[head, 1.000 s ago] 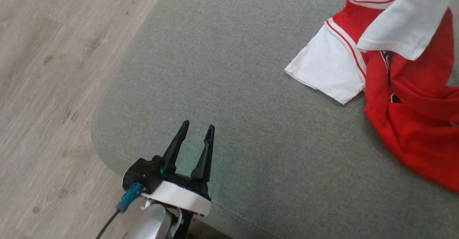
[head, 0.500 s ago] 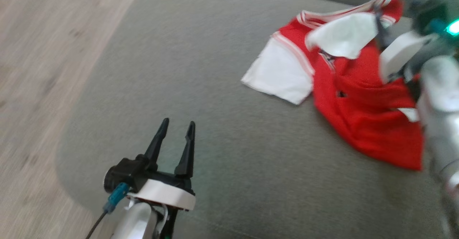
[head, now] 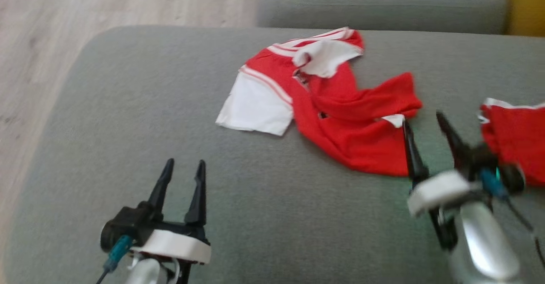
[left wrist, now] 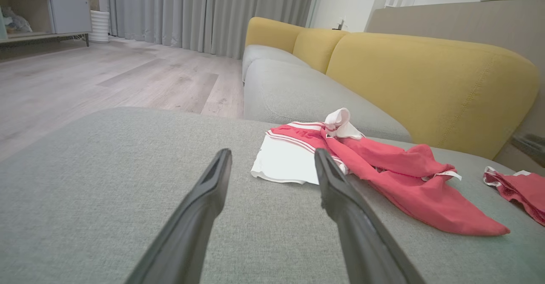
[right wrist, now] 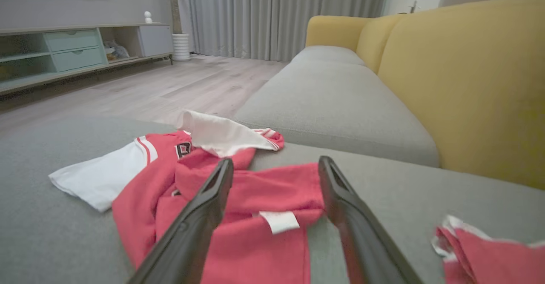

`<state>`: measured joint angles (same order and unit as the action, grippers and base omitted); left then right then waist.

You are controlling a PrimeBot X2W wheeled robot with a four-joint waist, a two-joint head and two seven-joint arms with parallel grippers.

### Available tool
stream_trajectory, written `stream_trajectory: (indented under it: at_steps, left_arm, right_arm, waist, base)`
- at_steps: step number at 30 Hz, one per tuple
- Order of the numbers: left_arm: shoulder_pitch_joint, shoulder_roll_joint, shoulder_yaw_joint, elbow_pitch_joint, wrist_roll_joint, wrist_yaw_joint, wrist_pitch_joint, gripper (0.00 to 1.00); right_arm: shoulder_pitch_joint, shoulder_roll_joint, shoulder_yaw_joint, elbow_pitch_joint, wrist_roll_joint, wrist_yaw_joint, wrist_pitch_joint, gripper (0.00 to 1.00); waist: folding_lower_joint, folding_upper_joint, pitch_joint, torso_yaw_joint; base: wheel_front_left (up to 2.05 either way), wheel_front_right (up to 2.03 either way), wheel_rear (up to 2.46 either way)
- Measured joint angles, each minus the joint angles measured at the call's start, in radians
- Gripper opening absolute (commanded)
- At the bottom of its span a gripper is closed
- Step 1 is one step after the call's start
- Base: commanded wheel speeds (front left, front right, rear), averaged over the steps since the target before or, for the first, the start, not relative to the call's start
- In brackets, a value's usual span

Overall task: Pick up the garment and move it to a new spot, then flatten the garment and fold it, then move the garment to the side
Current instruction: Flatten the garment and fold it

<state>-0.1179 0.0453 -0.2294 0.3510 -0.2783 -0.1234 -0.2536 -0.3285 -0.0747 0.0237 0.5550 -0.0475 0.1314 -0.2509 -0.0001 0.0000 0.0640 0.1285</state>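
Note:
The garment [head: 336, 105], a red jersey with white shoulder panels and striped trim, lies crumpled on the grey sofa seat [head: 127, 105]. It also appears in the left wrist view [left wrist: 383, 177] and the right wrist view [right wrist: 238, 199], where a small white tag [right wrist: 279, 221] faces up. My right gripper [head: 421, 120] stands open just at the garment's near right edge, nothing between its fingers. My left gripper [head: 185, 164] is open over bare seat, well to the left of the garment.
A smaller red cloth with white edging [head: 515, 135] lies to the right of the garment, close to my right wrist. Yellow sofa backrests [left wrist: 425, 75] rise behind the seat. Wooden floor [head: 51, 28] lies beyond the seat's left edge.
The head camera has swung right, so the whole picture shifted. My right gripper has pulled back from over the garment to its near right edge, empty. The left gripper stays open.

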Motion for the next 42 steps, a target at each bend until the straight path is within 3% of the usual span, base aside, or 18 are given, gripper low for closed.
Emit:
stream_trajectory:
  at_steps: [8,17,24,31,42]
  left_arm:
    - [0.022,0.001,0.04,-0.004,0.016,-0.001,0.0,1.0]
    - [0.003,0.011,0.071,0.002,0.043,-0.002,0.0,1.0]
    - [-0.211,0.081,0.069,0.229,0.068,-0.009,0.086,1.0]
    - [-0.408,0.11,0.063,0.406,0.068,-0.009,0.151,1.0]
    - [-0.546,0.152,0.017,0.607,0.023,-0.009,0.129,1.0]
  right_arm:
    - [0.244,0.02,-0.008,-0.132,0.063,0.0,0.0,1.0]
    - [0.23,0.026,0.014,-0.193,0.101,0.0,0.0,1.0]
    - [0.184,0.027,0.038,-0.222,0.101,0.0,0.0,1.0]
    - [0.172,0.026,0.058,-0.243,0.102,0.0,0.0,1.0]
    - [0.149,0.026,0.067,-0.256,0.102,0.0,0.0,1.0]
  waist:
    - [0.0,0.0,-0.016,-0.095]
    - [0.0002,0.0,0.027,-0.136]
    - [0.0003,0.0,0.107,-0.169]
    - [0.0004,0.0,0.198,-0.207]
    - [0.0002,0.0,0.254,-0.26]
  base:
    - [0.0,0.0,0.0]
    - [0.0,0.0,0.0]
    - [0.0,0.0,0.0]
    - [0.0,0.0,0.0]
    - [0.0,0.0,0.0]
